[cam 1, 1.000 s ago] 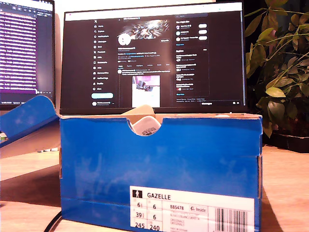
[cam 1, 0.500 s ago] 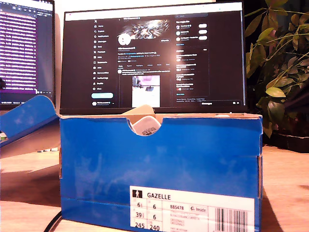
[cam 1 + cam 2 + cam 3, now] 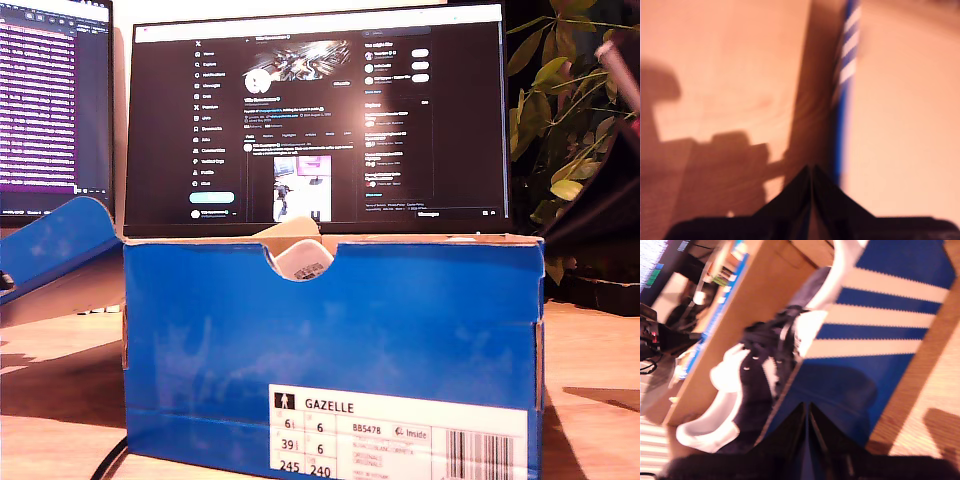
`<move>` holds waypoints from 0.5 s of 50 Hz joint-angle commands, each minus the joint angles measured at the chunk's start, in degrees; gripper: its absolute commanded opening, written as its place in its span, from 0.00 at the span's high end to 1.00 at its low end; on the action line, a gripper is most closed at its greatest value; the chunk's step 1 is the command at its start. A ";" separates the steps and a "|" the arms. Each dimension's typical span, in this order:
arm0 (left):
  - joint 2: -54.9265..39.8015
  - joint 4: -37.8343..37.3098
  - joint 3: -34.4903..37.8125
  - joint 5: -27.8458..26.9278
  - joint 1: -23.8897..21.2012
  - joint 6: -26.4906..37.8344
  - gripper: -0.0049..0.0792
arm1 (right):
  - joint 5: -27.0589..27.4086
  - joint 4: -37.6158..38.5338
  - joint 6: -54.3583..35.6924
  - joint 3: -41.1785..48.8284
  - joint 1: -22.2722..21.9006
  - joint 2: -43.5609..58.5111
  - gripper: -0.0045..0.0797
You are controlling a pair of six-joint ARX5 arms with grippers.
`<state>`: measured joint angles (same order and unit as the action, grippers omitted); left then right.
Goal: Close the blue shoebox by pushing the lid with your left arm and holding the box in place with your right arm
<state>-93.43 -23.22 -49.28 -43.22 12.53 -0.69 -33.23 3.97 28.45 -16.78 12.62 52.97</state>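
Observation:
The blue shoebox [image 3: 330,330] stands open on the wooden table, filling the exterior view. Its lid [image 3: 50,245] leans back at the exterior view's left. A white shoe tip [image 3: 300,258] shows in the front notch. My second gripper [image 3: 806,410] is shut and empty, above the box's striped blue side [image 3: 880,315], with dark and white shoes [image 3: 755,385] inside. My first gripper [image 3: 811,172] is shut and empty over the table, close to a blue, white-striped edge [image 3: 845,85] that is blurred. A blurred arm part [image 3: 622,60] shows at the exterior view's right edge.
Two lit monitors [image 3: 320,120] stand behind the box, and a leafy plant [image 3: 575,150] is at the exterior view's right. A dark cable [image 3: 108,462] curves by the box's front corner at the exterior view's lower left. Bare wood [image 3: 590,380] lies beside the box.
A blurred arm part and a dark shape have come in at the exterior view's right edge, with a new shadow on the table there. The box and lid have not moved.

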 commanded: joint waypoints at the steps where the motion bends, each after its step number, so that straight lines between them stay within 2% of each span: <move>1: -1.05 -0.15 -0.68 -0.22 0.20 0.79 0.96 | 0.55 1.25 0.02 -0.96 0.85 1.05 0.96; 7: -1.84 -1.60 -0.70 -0.92 0.22 1.16 0.96 | 1.86 2.82 0.04 -0.96 1.99 2.91 0.96; 17: -1.84 -4.61 -0.70 -7.50 0.22 1.18 0.96 | 2.32 6.25 0.07 -0.96 4.17 6.80 0.96; 25: -1.84 -7.21 -0.70 -9.84 0.22 2.67 0.96 | 2.34 8.94 0.22 -0.96 5.38 8.68 0.96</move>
<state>-94.76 -29.93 -49.60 -51.64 13.28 1.02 -30.63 11.46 28.51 -16.80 16.67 60.99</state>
